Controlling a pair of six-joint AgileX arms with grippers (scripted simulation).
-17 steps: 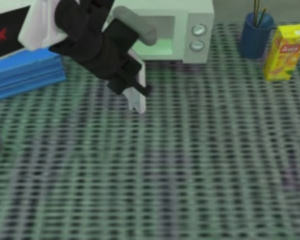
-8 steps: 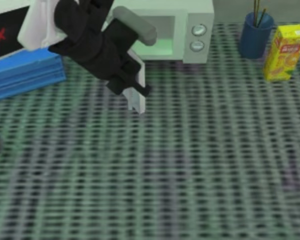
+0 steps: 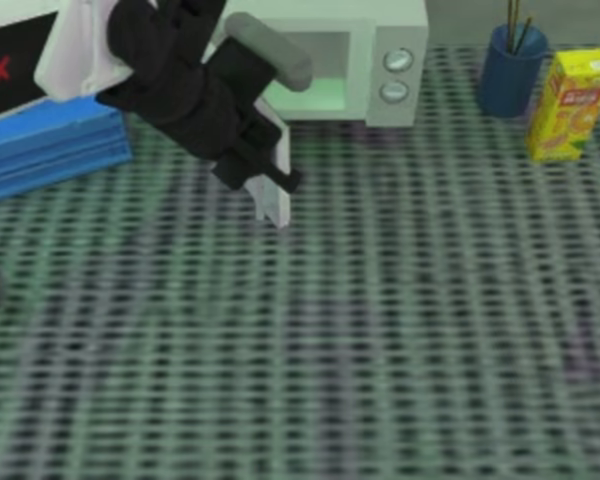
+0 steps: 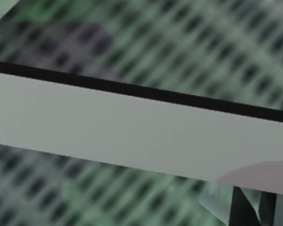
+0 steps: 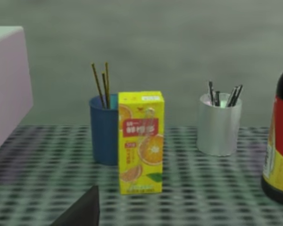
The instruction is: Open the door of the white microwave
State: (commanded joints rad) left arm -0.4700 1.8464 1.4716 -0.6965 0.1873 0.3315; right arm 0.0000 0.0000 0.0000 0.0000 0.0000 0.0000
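The white microwave (image 3: 380, 40) stands at the back of the table, two grey knobs on its right front panel and its pale inside (image 3: 320, 70) showing. Its door (image 3: 278, 205) is swung out toward the table's front and appears edge-on as a narrow white strip. My left gripper (image 3: 270, 180) is shut on the door's free edge, the black arm reaching in from the back left. In the left wrist view the door (image 4: 132, 127) fills the middle as a wide pale band. My right gripper (image 5: 82, 212) shows only as a dark corner in the right wrist view, far from the microwave (image 5: 7, 84).
A blue tray (image 3: 50, 150) lies left of the microwave. A blue cup with sticks (image 3: 510, 70) and a yellow juice carton (image 3: 570, 105) stand at the back right. The right wrist view adds a white cup (image 5: 220, 125) and a dark bottle (image 5: 280, 141).
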